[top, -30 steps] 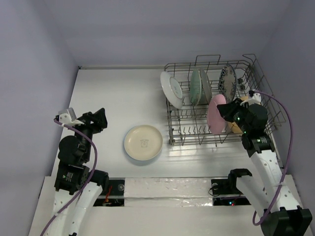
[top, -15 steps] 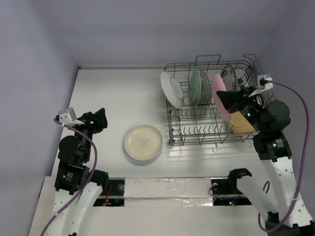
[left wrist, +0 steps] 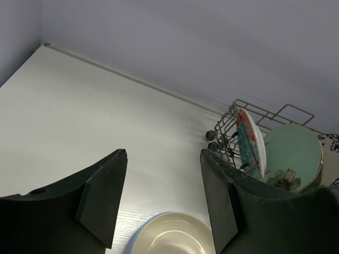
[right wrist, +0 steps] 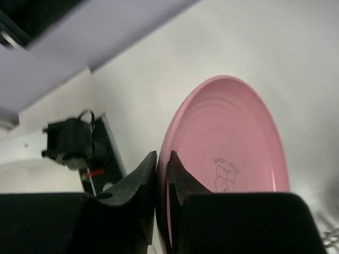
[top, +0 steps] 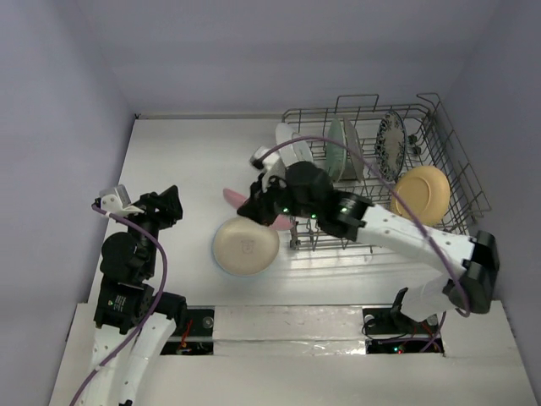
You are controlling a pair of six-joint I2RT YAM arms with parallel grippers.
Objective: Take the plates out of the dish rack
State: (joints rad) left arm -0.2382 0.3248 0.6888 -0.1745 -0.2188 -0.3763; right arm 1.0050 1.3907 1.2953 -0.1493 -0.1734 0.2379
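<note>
My right gripper [top: 259, 203] is shut on the rim of a pink plate [top: 236, 198] and holds it tilted just above and behind a cream plate [top: 245, 246] that lies on a blue plate on the table. In the right wrist view the pink plate [right wrist: 233, 143] sits edge-on between the fingers of my right gripper [right wrist: 163, 164]. The dish rack [top: 363, 111] at the right holds a red-and-teal floral plate [top: 293, 150], mint plates [top: 338, 149], a black-and-white patterned plate [top: 390, 140] and a yellow-orange plate [top: 421, 195]. My left gripper [top: 166, 207] is open and empty, left of the stack.
In the left wrist view, my left gripper [left wrist: 164, 196] hovers left of the cream plate [left wrist: 175, 239], with the rack's corner [left wrist: 228, 124], floral plate [left wrist: 249, 143] and a mint plate [left wrist: 292, 153] at the right. Walls close the table at the back and sides.
My right arm lifted the pink plate out of the rack and swung it left, to over the cream plate. The yellow-orange plate now shows in the rack. The left arm has not moved.
</note>
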